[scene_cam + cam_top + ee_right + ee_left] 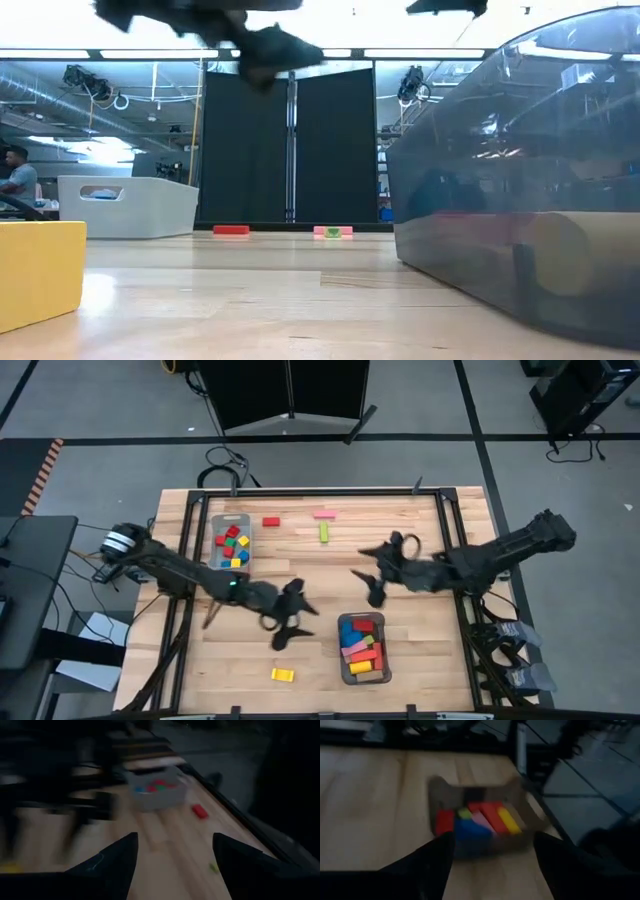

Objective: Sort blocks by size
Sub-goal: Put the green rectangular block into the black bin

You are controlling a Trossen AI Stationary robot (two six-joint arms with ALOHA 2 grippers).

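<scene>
My left gripper [298,618] is open and empty above the table's middle. It points toward the near grey tray [344,650], which holds longer bars in red, pink, yellow and blue [475,820]. My right gripper [364,575] is open and empty right of the middle, pointing toward the table's left. The far-left grey tray [219,525] holds several small cubes [155,786]. Lying loose on the table are a red block [271,520], a pink bar [325,514], a green bar [324,532] and a yellow block [283,674].
The bare wooden tabletop [420,530] lies between the trays. Black frame rails [450,520] run along the table's edges. In the low view the yellow block [40,272] stands close at the left and the near tray's wall [520,200] fills the right. A person [14,175] sits far off.
</scene>
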